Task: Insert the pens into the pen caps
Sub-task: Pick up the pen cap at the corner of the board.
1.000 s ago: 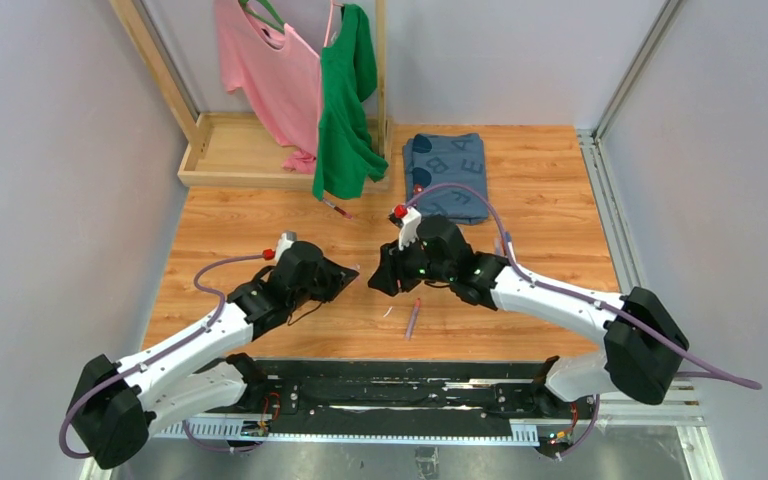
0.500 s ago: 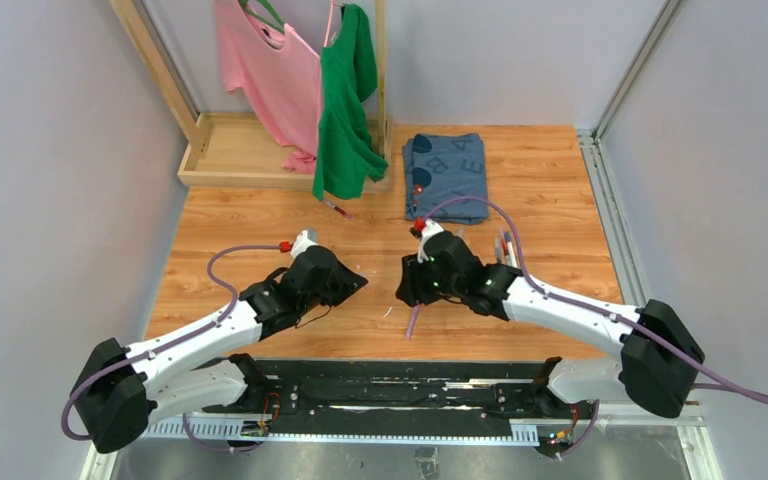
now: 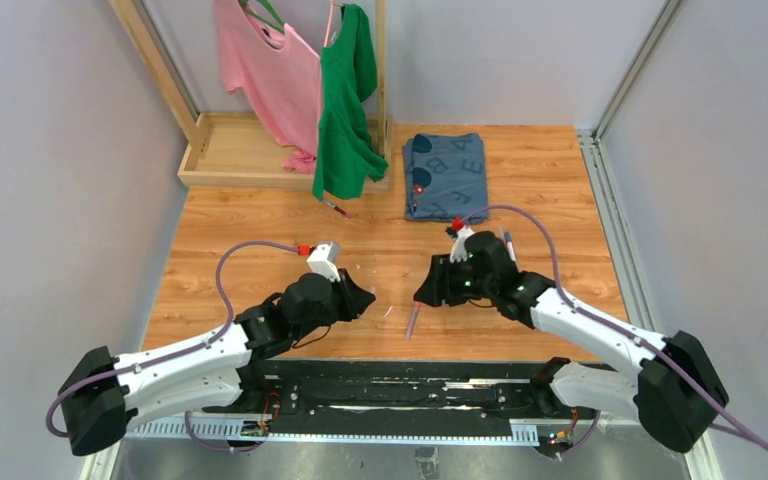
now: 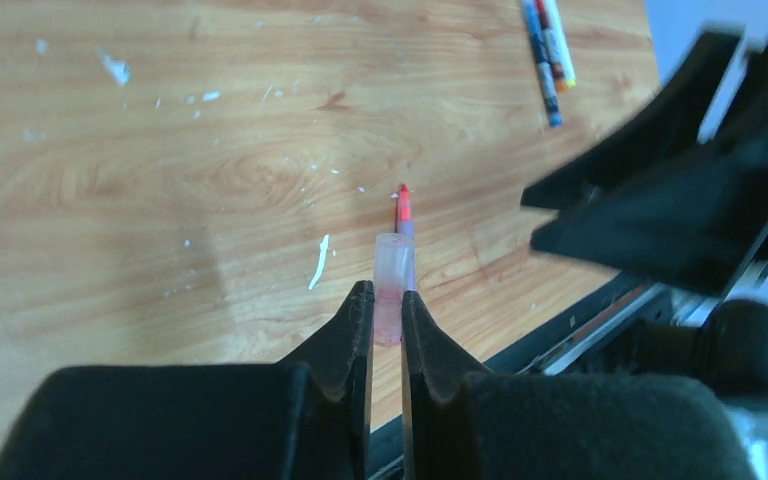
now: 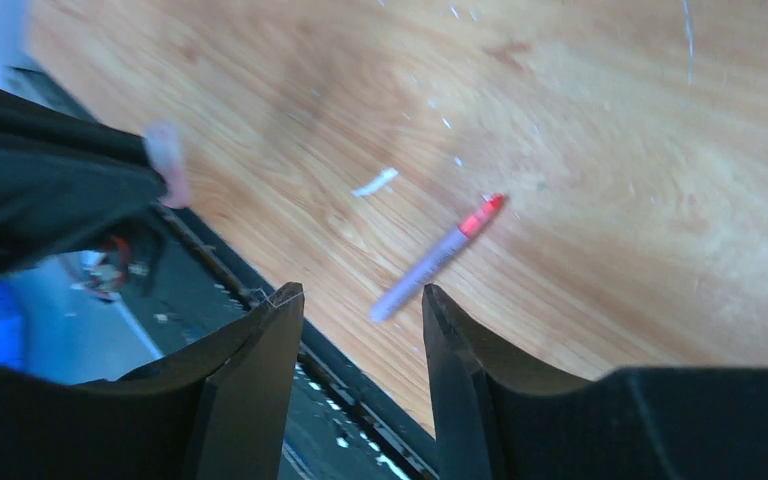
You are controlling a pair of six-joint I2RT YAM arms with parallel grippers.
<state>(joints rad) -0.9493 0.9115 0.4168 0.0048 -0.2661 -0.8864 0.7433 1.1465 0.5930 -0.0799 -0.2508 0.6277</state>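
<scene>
A purple pen (image 3: 413, 320) with a red tip lies on the wooden table near its front edge; it also shows in the right wrist view as the pen (image 5: 435, 258) just beyond the jaws. My left gripper (image 4: 387, 297) is shut on a clear, pink-tinted pen cap (image 4: 393, 275) that sticks out past the fingertips, in line with the pen's red tip (image 4: 402, 205). My right gripper (image 5: 360, 295) is open and empty, hovering above the pen's red end. In the top view the left gripper (image 3: 360, 297) and right gripper (image 3: 425, 297) face each other closely. More pens (image 4: 548, 50) lie farther back.
A white scrap sliver (image 4: 318, 262) lies left of the pen. A folded blue cloth (image 3: 447, 175) sits at the back; pink and green shirts (image 3: 345, 100) hang on a wooden rack. Another pen (image 3: 335, 208) lies below the green shirt. The black rail (image 3: 400, 385) borders the table's front.
Both arms have shifted right and toward the front edge, the right gripper more so, ending above the purple pen. The left gripper has kept the cap. The pen has not moved.
</scene>
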